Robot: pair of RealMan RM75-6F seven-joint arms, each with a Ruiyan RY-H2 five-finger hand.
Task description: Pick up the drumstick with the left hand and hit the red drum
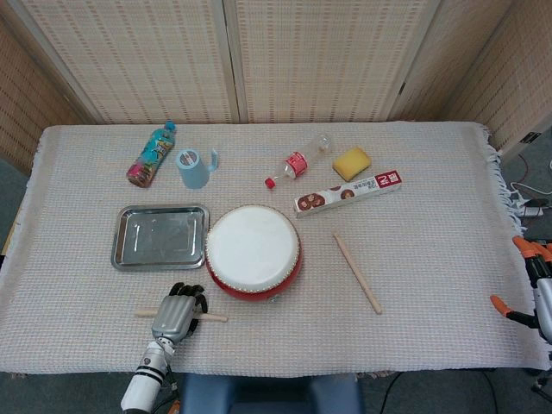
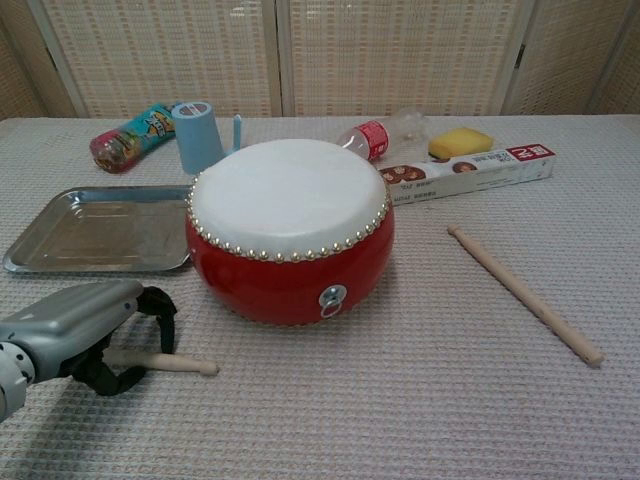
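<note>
A drumstick (image 2: 165, 362) lying on the cloth before the red drum (image 2: 289, 232) is enclosed by the curled fingers (image 2: 150, 310) of the left hand (image 1: 176, 311); the right hand's (image 1: 536, 280) fingers are seen spread, empty.

Under the metallic grey left hand (image 2: 75, 330) with its black matt fingers (image 2: 155, 305) lies a pale, smooth wooden drumstick (image 2: 160, 362), on a coarse, matt woven beige tablecloth (image 1: 431, 285). Just beyond the hand, the round red drum (image 2: 290, 270) has a glossy lacquered shell, brass-looking studs and a matt white skin. Beside it lies a shiny, reflective rectangular metal tray (image 2: 100, 230).
</note>
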